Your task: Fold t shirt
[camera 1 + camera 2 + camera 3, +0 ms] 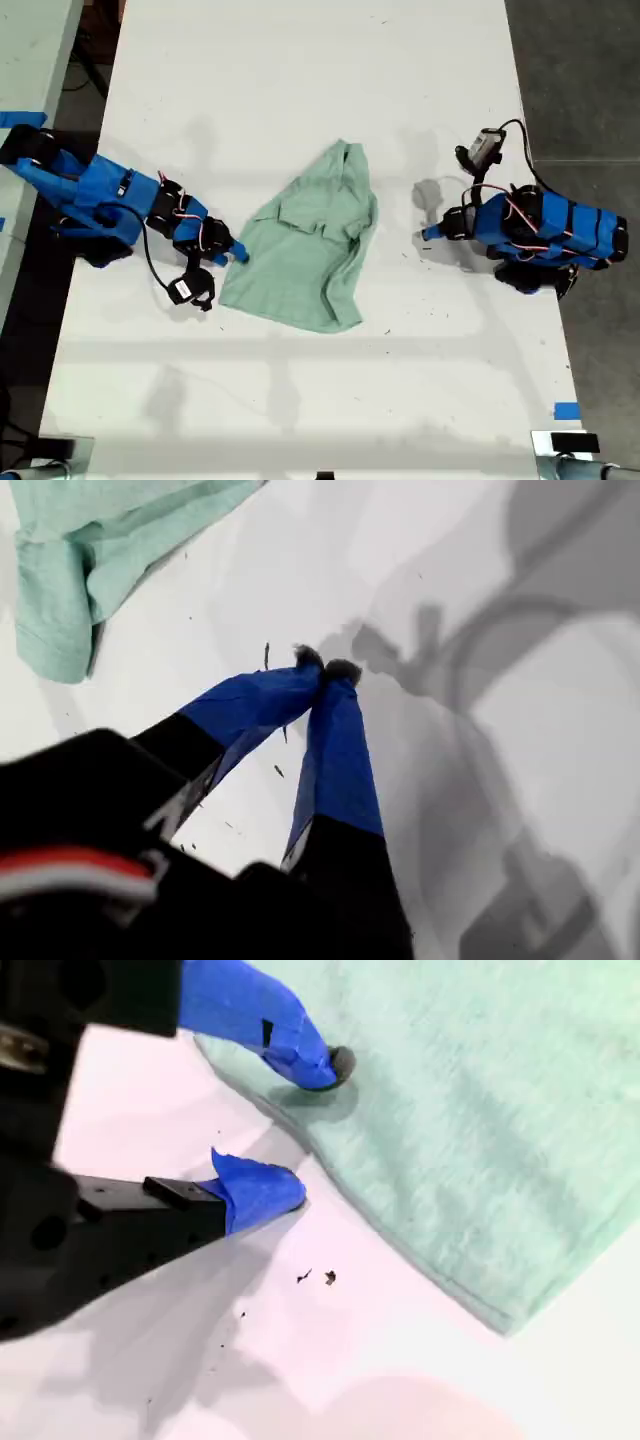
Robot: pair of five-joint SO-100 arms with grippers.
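The t shirt (310,245) lies rumpled near the middle of the white worktop (300,80), a pale mint-green heap. It narrows toward the far edge in the exterior view and spreads wider toward the near edge, with a few loose folds across it. The second gripper (240,254) sits at the edge of the cloth that faces the exterior view's left. In the second wrist view, the second gripper (318,1125) has its blue-taped fingers (270,1020) apart. One tip is pressed on the t shirt (480,1130) just inside its hem, and the other rests on the bare worktop (400,1360) just outside it, so the hem runs between them. The first gripper (428,234) is toward the exterior view's right, low over bare worktop and clear of the garment. In the first wrist view, the first gripper (325,665) has its fingers together, their dark tips meeting with nothing between them, and the t shirt (80,560) shows only as a folded corner well apart from them. A small piece of blue tape (566,411) sticks to the worktop at the exterior view's lower right.
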